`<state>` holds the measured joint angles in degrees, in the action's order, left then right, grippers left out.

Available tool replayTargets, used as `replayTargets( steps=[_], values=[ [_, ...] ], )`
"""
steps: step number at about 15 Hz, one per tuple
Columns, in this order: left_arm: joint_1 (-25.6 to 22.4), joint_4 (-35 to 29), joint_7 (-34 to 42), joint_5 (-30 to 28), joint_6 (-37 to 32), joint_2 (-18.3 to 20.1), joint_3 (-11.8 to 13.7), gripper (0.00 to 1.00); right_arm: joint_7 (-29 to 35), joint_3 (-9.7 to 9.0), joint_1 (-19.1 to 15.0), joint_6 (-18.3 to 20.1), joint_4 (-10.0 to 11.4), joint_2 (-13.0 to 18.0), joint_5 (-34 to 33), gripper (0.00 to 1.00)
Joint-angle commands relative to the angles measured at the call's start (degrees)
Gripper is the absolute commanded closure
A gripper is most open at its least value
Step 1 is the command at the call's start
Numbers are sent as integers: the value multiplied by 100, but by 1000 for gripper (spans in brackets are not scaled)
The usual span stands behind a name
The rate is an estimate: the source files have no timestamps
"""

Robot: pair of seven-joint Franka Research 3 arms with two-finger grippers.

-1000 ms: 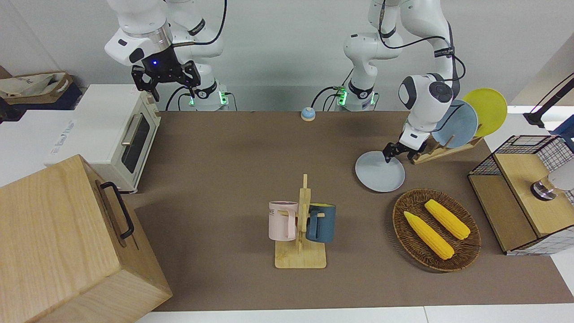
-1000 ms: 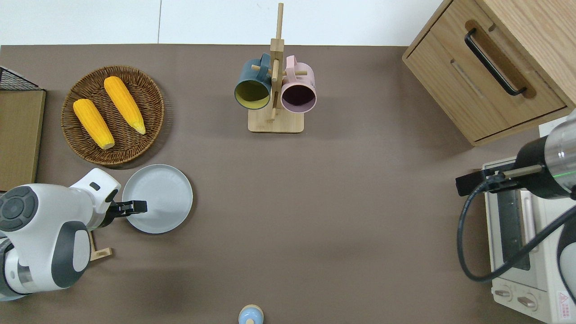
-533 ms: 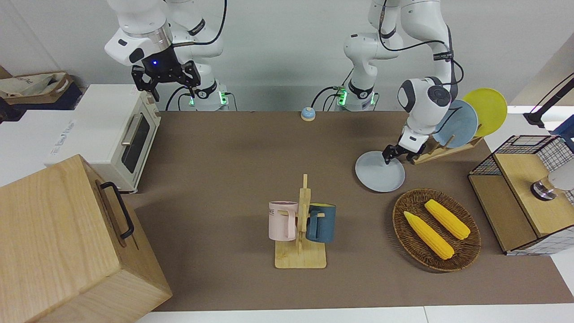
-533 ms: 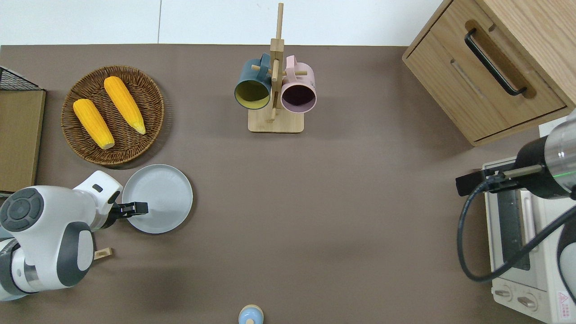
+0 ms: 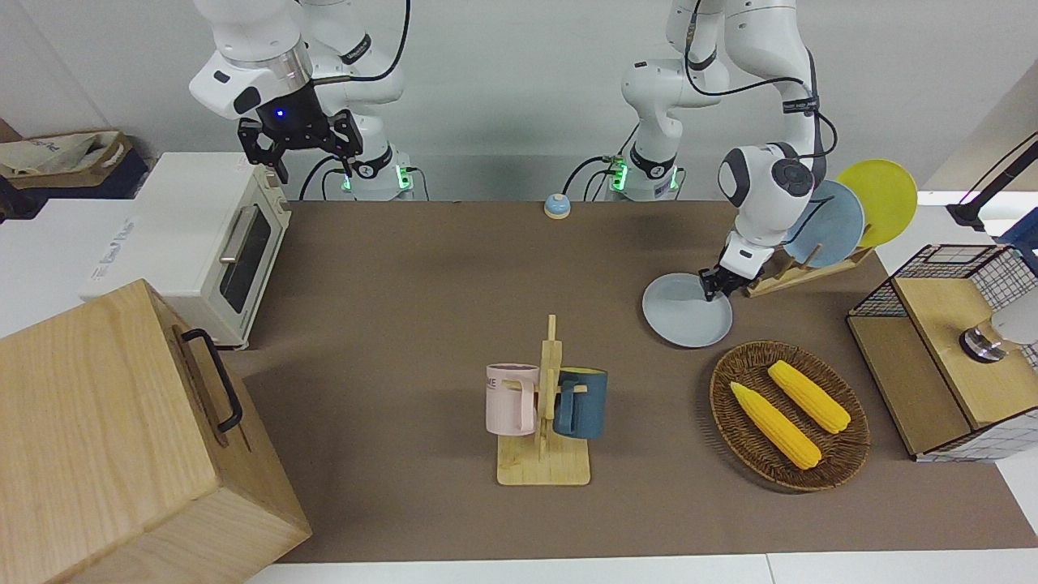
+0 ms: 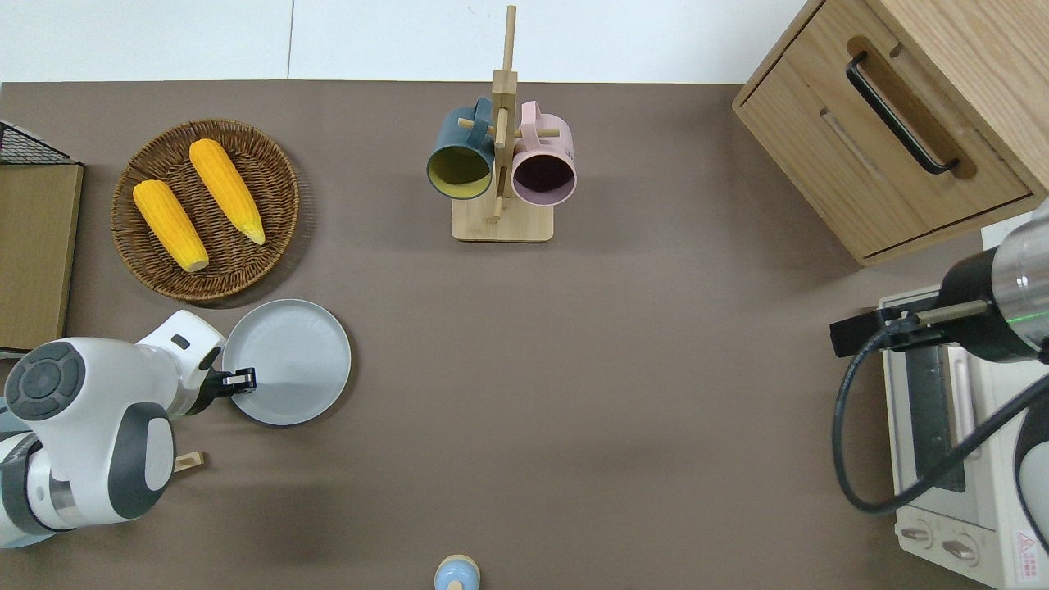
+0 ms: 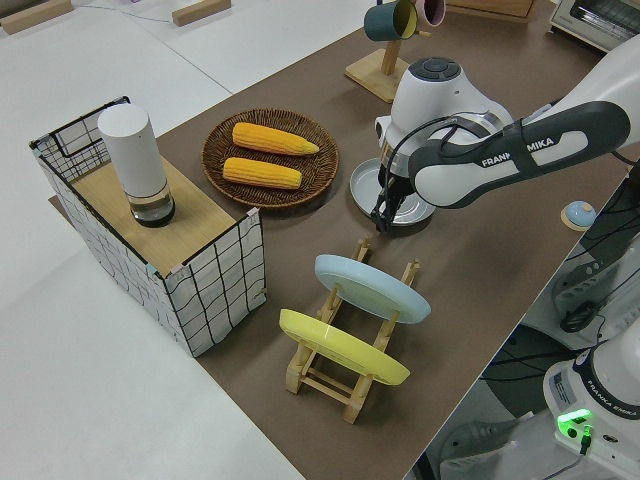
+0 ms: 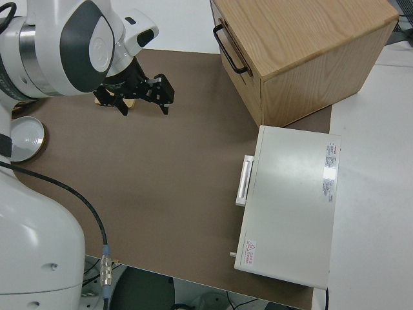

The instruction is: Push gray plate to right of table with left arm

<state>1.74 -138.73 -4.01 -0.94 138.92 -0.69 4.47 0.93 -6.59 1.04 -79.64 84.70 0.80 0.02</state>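
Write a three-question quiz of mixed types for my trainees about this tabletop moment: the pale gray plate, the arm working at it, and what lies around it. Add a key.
1. True or false: the pale gray-blue round plate lies flat on the brown table.
2. Multiple choice: the left gripper is over (A) the round wicker basket holding two corn cobs, (B) the plate's edge toward the left arm's end of the table, (C) the wooden mug stand.
3. Fill in: the sky-blue plate and yellow plate stand in a wooden ____.

Key: 1 true; 2 B; 3 rack.
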Motion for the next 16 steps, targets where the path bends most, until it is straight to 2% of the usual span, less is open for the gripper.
replayTargets(
  steps=[1, 2, 8, 16],
  values=[
    [-7, -102, 23, 77, 145, 43, 27, 937, 74, -88, -113, 89, -50, 17, 25, 17],
    [-7, -102, 23, 77, 145, 43, 27, 973, 74, -88, -113, 89, -50, 17, 33, 17],
    [-7, -102, -65, 33, 180, 34, 27, 1000, 74, -88, -113, 89, -50, 17, 33, 17],
    [45, -93, -222, 33, 364, -185, 18, 1000, 74, -97, -113, 89, -50, 17, 33, 17]
  ],
)
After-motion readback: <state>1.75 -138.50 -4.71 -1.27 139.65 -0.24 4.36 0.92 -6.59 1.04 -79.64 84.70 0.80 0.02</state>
